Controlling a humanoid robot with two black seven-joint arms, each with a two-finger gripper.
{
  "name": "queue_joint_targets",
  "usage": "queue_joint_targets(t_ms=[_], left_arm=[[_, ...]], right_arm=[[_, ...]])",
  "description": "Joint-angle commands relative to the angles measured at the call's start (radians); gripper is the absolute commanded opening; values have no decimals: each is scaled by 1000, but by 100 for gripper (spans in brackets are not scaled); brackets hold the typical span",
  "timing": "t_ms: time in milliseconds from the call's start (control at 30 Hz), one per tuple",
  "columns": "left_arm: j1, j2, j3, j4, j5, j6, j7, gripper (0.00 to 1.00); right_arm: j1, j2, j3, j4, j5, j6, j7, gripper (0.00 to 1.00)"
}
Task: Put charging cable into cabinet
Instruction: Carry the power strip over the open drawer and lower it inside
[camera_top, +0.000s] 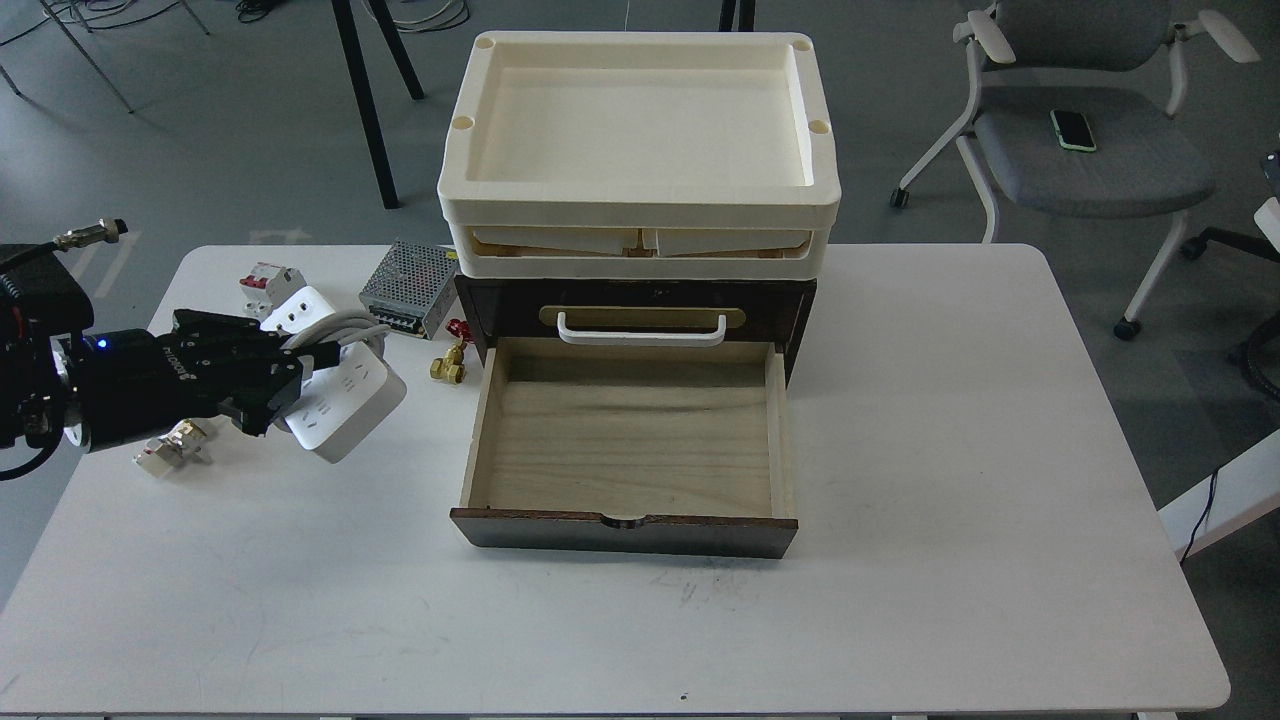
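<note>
left arm: cut off by left edge | charging cable: middle hidden under left gripper fingers | cabinet: top hidden beneath cream tray | small part: half under arm, unidentifiable | office chair: top cropped

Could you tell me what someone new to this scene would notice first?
The open drawer of the dark cabinet at table centre, pale wood inside and bare. At left, the left gripper has its jaws closed on the white charging cable. A cream tray sits on the cabinet.
</note>
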Motion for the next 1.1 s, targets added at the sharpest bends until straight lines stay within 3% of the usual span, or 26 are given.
queue_joint_targets(t_ms=[0,100,267,433,700,1067], left_arm=[[7,5,3,-153,-145,0,0,1],[5,-99,-2,-164,-217,-6,0,1],[2,-272,-2,-138,-382,-84,0,1],[11,-452,10,52,-394,-95,0,1],[19,-590,10,320,-394,-179,0,2],[63,-699,4,508,-400,-187,0,2]], right_arm=[[-3,0,-1,0,0,0,0,100],[-3,0,-1,-2,0,0,0,100],[-8,-2,1,-5,0,0,0,100],[-20,-2,2,-6,0,0,0,100],[-32,-2,5,-6,0,0,0,100],[-47,-2,7,-6,1,0,0,100]])
